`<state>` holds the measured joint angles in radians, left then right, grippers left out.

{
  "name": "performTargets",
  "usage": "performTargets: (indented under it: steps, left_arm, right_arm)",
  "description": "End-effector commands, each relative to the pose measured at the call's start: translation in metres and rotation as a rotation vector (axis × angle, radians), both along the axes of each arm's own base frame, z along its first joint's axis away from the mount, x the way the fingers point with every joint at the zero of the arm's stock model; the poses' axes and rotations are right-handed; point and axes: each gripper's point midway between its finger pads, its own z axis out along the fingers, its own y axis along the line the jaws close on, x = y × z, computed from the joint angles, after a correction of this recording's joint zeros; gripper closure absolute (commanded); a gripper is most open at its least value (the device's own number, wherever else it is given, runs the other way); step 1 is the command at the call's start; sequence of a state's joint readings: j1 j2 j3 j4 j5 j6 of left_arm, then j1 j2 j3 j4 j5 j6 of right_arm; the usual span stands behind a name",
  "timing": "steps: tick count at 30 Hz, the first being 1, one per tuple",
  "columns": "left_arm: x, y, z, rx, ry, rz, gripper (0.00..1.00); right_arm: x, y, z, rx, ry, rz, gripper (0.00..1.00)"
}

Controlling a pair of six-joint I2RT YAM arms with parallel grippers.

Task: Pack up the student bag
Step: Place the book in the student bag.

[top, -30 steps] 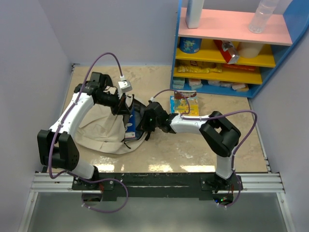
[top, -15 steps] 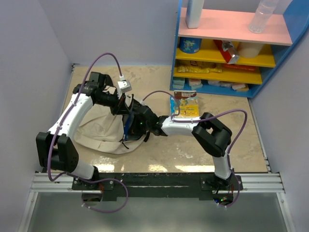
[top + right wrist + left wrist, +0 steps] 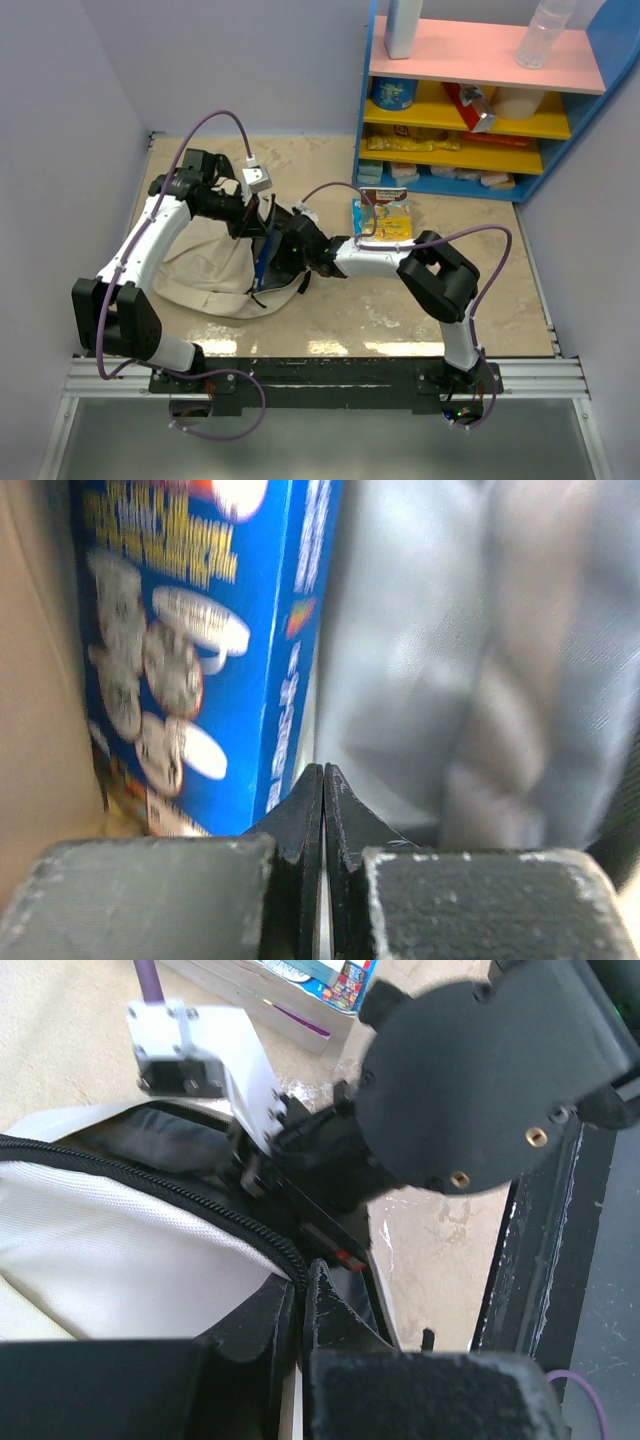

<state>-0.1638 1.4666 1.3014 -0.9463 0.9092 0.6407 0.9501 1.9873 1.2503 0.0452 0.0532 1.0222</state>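
Note:
The beige student bag lies on the floor at the left, its mouth facing right. My left gripper is shut on the bag's black zipper rim and holds the mouth up. My right gripper reaches into the opening. In the right wrist view its jaws are pressed together with nothing showing between them. A blue cookie box stands just left of them and the grey lining is on the right. The box's blue edge shows in the bag's mouth. The right wrist fills the left wrist view.
A flat yellow and blue book lies on the floor right of the bag. A blue shelf unit with boxes and packets stands at the back right. Grey walls close in on both sides.
My right gripper has moved slightly left at the bag's mouth, beside the blue box. My left gripper has kept its hold on the rim.

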Motion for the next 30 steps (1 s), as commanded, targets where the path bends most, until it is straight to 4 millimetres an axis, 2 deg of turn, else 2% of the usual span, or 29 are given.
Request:
performTargets:
  steps: [1, 3, 5, 9, 13, 19, 22, 23, 25, 26, 27, 28, 29, 30]
  left_arm:
    - [-0.006, -0.009, 0.024, -0.081, -0.051, -0.051, 1.00]
    - [-0.007, -0.009, 0.023, -0.084, -0.043, -0.050, 1.00]
    - [-0.007, -0.010, 0.022, -0.084, -0.037, -0.051, 1.00]
    - [-0.007, -0.009, 0.021, -0.074, -0.040, -0.054, 1.00]
    - [-0.007, -0.009, 0.023, -0.075, -0.037, -0.051, 1.00]
    - [-0.009, -0.006, 0.026, -0.061, -0.040, -0.050, 1.00]
    - [-0.010, -0.007, 0.026, -0.065, -0.037, -0.052, 1.00]
    - [-0.010, -0.007, 0.027, -0.067, -0.037, -0.051, 1.00]
    - [-0.010, -0.007, 0.026, -0.066, -0.037, -0.052, 1.00]
    - [-0.009, -0.006, 0.026, -0.060, -0.038, -0.047, 1.00]
    - [-0.010, -0.006, 0.025, -0.059, -0.037, -0.048, 1.00]
    - [-0.010, -0.005, 0.025, -0.055, -0.038, -0.047, 1.00]
    - [-0.011, -0.005, 0.023, -0.054, -0.037, -0.049, 1.00]
    - [-0.012, -0.005, 0.022, -0.051, -0.038, -0.049, 1.00]
  right_arm:
    - [0.053, -0.014, 0.023, -0.015, -0.097, -0.109, 1.00]
    - [0.059, -0.011, 0.020, -0.017, -0.096, -0.112, 1.00]
    - [0.064, -0.004, 0.029, 0.004, -0.111, -0.110, 1.00]
    - [0.064, 0.009, 0.016, 0.027, -0.080, -0.092, 1.00]
    - [0.065, 0.025, 0.011, 0.067, -0.048, -0.082, 1.00]
    - [0.069, 0.039, 0.026, 0.135, -0.041, -0.076, 1.00]
    - [0.073, 0.040, 0.032, 0.161, -0.047, -0.069, 1.00]
    - [0.077, 0.036, 0.031, 0.167, -0.042, -0.073, 1.00]
    - [0.073, 0.035, 0.026, 0.198, -0.009, -0.033, 1.00]
    - [0.081, 0.024, 0.029, 0.201, -0.004, -0.049, 1.00]
    - [0.084, 0.015, 0.032, 0.198, -0.005, -0.058, 0.93]
    - [0.082, -0.001, 0.023, 0.165, -0.004, -0.056, 0.86]
    - [0.091, -0.016, 0.048, 0.186, -0.047, -0.069, 0.77]
    - [0.088, -0.030, 0.044, 0.170, -0.045, -0.065, 0.65]
